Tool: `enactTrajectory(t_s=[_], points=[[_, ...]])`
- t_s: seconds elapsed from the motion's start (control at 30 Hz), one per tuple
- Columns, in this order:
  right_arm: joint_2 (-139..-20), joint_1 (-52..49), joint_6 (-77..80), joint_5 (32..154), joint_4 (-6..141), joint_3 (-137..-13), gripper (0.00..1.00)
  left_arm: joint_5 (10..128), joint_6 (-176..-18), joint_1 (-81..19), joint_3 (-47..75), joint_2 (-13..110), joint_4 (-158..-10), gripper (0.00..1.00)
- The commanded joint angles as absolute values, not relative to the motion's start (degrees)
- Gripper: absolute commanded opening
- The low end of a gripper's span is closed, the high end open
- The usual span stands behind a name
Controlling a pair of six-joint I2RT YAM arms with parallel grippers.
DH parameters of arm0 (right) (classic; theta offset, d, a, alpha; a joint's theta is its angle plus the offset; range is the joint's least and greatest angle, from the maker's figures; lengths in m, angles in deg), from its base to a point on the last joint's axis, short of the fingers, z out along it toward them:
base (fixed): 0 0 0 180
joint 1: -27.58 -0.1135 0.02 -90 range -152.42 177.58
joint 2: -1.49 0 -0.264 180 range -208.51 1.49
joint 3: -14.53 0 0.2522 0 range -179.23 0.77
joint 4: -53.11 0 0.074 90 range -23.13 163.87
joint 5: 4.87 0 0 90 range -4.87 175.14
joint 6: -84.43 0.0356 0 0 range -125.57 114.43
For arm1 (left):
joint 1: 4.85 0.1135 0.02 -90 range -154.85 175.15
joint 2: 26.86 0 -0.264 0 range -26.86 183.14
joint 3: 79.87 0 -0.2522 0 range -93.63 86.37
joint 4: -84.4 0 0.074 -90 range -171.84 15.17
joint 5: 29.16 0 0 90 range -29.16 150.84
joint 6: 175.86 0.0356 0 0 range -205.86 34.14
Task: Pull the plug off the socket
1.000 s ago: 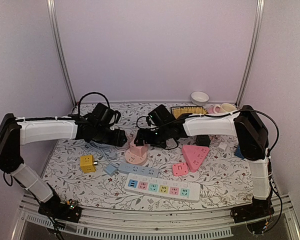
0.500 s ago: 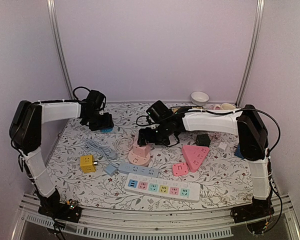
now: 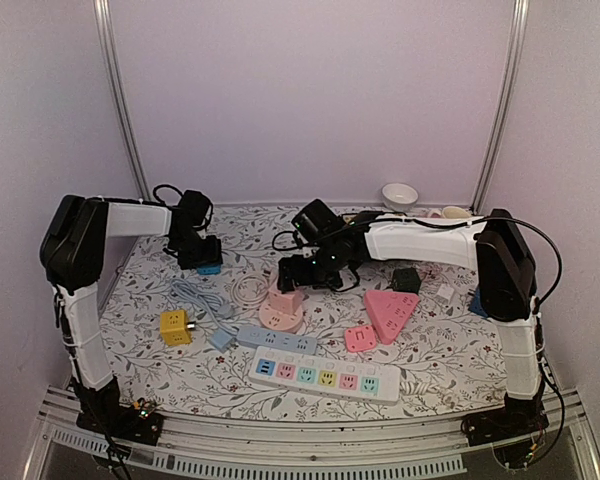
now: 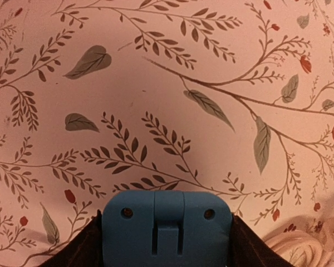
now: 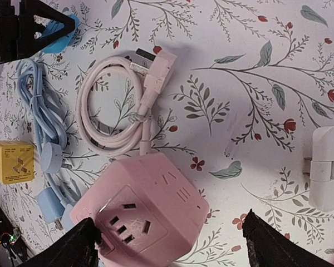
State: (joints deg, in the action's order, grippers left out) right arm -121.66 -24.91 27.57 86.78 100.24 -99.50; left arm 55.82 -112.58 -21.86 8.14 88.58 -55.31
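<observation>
Top external view: over the floral-patterned tabletop [image 3: 130, 300], the right hand [image 3: 302, 276] is held wide open above the pink plastic cube socket [image 5: 145, 211] near the middle, neither finger closed on it, while the left hand [image 3: 202, 258], well apart at the far left, is clamped on the small blue plastic plug [image 4: 167, 228].

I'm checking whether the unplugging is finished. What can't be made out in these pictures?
Left wrist view: blue plastic plug cut off by the bottom edge, prongs hidden.
Top view: right claw overlaps the pink cube-shaped socket; contact unclear.
Right wrist view: white plastic adapter cut by the right edge.
</observation>
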Motion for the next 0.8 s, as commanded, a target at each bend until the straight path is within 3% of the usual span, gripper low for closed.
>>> enactTrajectory(t_s=[0.0,0.37,0.77], points=[[-120.7,-25.2,26.1,85.1,104.0,-101.4,0.92,55.9,-111.5,-21.7,9.1,89.0,-55.7,0.69],[-120.9,-25.2,25.5,85.3,104.3,-102.8,0.91,55.9,-110.6,-21.7,10.5,86.8,-56.1,0.83],[-122.2,-27.2,23.8,84.2,104.4,-104.9,0.92,56.7,-110.5,-21.7,11.7,79.3,-54.9,0.84]])
